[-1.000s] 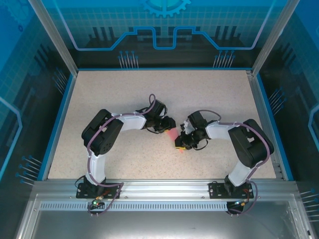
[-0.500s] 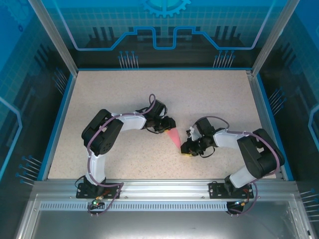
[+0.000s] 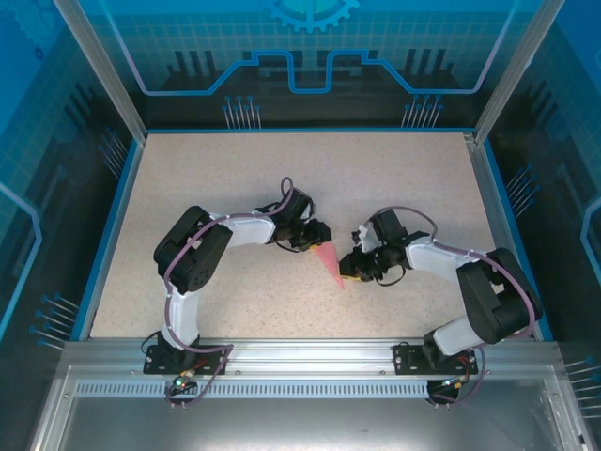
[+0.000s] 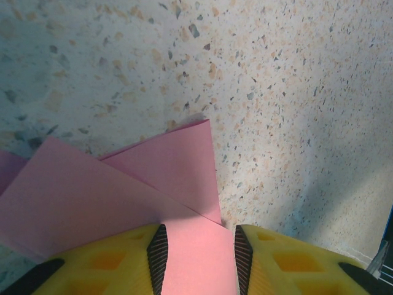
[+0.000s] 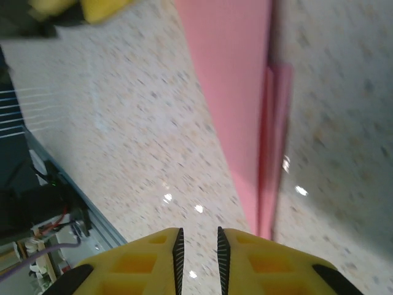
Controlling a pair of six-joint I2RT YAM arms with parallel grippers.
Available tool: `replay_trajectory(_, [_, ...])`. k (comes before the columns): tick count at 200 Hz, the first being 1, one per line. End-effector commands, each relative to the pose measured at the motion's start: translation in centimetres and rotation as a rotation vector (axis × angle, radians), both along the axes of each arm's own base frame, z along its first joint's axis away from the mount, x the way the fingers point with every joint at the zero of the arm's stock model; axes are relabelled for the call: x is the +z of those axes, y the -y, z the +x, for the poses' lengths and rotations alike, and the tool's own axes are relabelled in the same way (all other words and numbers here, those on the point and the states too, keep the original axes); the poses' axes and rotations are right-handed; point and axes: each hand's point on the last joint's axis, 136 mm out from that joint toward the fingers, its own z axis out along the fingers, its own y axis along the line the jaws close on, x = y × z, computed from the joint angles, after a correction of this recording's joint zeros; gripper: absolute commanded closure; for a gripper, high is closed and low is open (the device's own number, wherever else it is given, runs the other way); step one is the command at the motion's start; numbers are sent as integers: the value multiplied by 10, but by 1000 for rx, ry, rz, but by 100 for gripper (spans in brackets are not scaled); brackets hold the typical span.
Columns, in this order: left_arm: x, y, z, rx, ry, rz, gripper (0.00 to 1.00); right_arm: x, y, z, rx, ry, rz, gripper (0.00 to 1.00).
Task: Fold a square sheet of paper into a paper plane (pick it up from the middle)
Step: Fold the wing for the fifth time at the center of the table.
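Top external view: the paper plane (image 3: 329, 256) lies mid-table, its tip toward 5 o'clock. The left gripper (image 3: 317, 235) presses down its wide end at 11 o'clock; the left wrist view shows pink paper (image 4: 123, 196) lying flat under parted yellow fingers (image 4: 98, 264). The right gripper (image 5: 198, 246) at 3 o'clock stands barely parted beside the tip, holding nothing.

Even, bright overhead light. The right wrist view is motion-blurred, with small glare spots on the surface (image 5: 123, 141) toward 6 o'clock. The left wrist view is sharp, shadowed at 4 o'clock.
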Motion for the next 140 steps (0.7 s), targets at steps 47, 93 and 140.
replay_trajectory(47, [-35,-26,-13,30,-94,113,62,0,-33,25,39,-35,67,74])
replay_trajectory(93, [-28,-19,-9,30,-90,72,61,-42,-16,17,7,-104,-59,79])
replay_trajectory(140, [6,-9,-4,4,-43,12,58,-66,0,0,-11,-161,-114,86])
